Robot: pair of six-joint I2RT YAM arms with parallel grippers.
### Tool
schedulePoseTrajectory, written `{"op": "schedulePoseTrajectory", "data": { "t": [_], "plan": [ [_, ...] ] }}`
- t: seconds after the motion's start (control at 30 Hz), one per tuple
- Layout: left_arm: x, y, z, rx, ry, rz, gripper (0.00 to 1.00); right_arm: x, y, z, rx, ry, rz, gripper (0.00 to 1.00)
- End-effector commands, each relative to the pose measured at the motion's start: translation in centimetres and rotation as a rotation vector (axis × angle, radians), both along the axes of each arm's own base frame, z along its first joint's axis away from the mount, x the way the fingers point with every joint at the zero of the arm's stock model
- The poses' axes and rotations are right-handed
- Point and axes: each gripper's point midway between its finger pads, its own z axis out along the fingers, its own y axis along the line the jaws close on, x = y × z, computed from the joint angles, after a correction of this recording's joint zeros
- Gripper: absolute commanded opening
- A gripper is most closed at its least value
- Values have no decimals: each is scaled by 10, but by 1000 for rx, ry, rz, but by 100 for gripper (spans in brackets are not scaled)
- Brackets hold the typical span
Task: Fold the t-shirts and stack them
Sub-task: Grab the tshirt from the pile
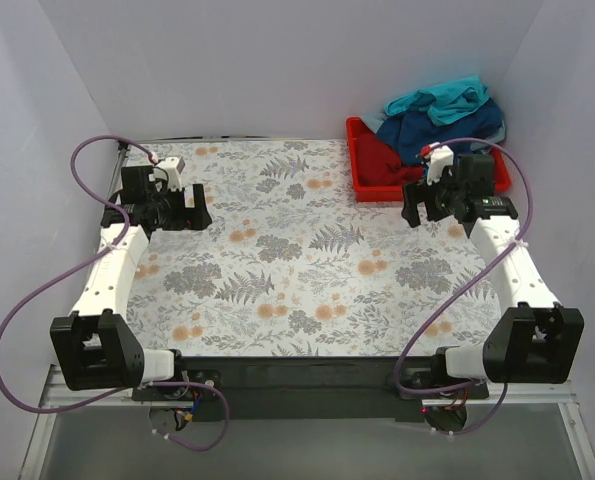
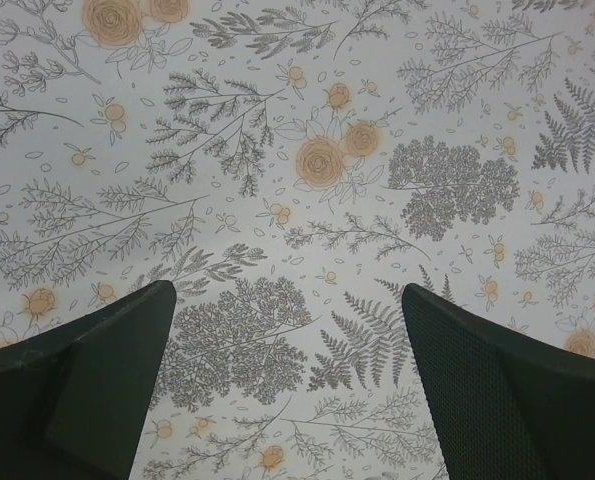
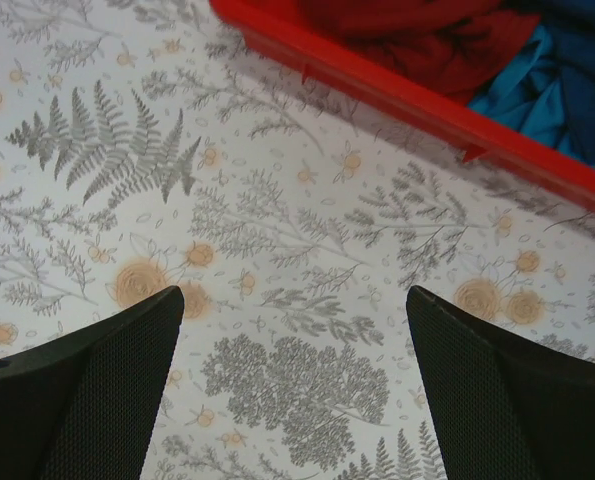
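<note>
Several t-shirts lie crumpled in a heap in and over the red tray [image 1: 355, 150] at the back right: a teal-turquoise one [image 1: 442, 98] on top, a navy blue one [image 1: 447, 125] under it, a red one [image 1: 387, 165] in the tray. In the right wrist view the red shirt [image 3: 407, 35], a teal one [image 3: 522, 90] and a navy one [image 3: 587, 70] show behind the tray's rim [image 3: 397, 90]. My right gripper [image 1: 424, 203] [image 3: 292, 310] hovers open and empty just in front of the tray. My left gripper [image 1: 182, 213] [image 2: 287, 310] hovers open and empty over the left of the table.
The table wears a floral-print cloth [image 1: 277, 260]. White walls close in the back and both sides. Purple cables [image 1: 87, 150] loop beside each arm. The near edge holds the arm bases on a black rail [image 1: 297, 370].
</note>
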Motion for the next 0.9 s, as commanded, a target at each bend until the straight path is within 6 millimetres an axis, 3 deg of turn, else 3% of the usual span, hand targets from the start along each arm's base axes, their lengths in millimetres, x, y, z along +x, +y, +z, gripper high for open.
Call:
{"op": "schedulePoseTrajectory", "data": {
  "t": [0.0,0.03,0.07,0.1,0.13,0.17,0.2,0.27,0.3,0.33,0.47,0.5,0.53,0.6,0.7,0.73,0.8,0.83,0.87],
  "plan": [
    [12,1,34,-16,-121,37,97,30,-5,50,2,-127,-9,98],
    [13,0,38,-28,-140,45,97,41,-7,50,-3,-127,-14,98],
    [17,0,42,-32,-167,50,97,55,-19,72,-8,-179,-45,98],
    [18,1,44,-32,-179,54,97,64,-23,79,-11,-195,-51,98],
    [20,3,48,-26,-191,63,97,79,-28,73,-14,-179,-62,98],
    [23,4,49,-20,-194,68,97,90,-33,81,-17,-201,-71,98],
    [27,6,56,-15,-203,74,97,107,-41,107,-22,-267,-86,98],
    [31,7,51,-6,-175,74,97,137,-54,106,-39,-284,-108,98],
    [32,6,52,-10,-174,66,97,153,-58,136,-46,-361,-113,98],
    [33,5,54,-13,-179,61,97,172,-61,121,-48,-337,-112,98],
    [34,-4,65,-54,-218,26,97,223,-76,135,-72,-404,-160,98],
    [34,-6,68,-59,-229,21,97,240,-80,119,-74,-392,-175,98],
    [34,-6,70,-63,-239,19,97,251,-85,135,-74,-439,-194,98],
    [34,-7,76,-62,-262,11,97,274,-93,123,-74,-464,-219,98],
    [34,-6,76,-46,-267,-2,97,297,-100,130,-89,-556,-246,98],
    [34,-6,74,-45,-262,-1,97,305,-104,120,-95,-559,-259,98],
    [34,-3,71,-35,-256,15,97,317,-107,125,-98,-624,-272,98],
    [33,-4,70,-41,-249,18,97,324,-110,113,-102,-623,-284,98],
    [33,-4,69,-43,-247,19,97,329,-111,114,-102,-648,-291,98]
  ]
}}
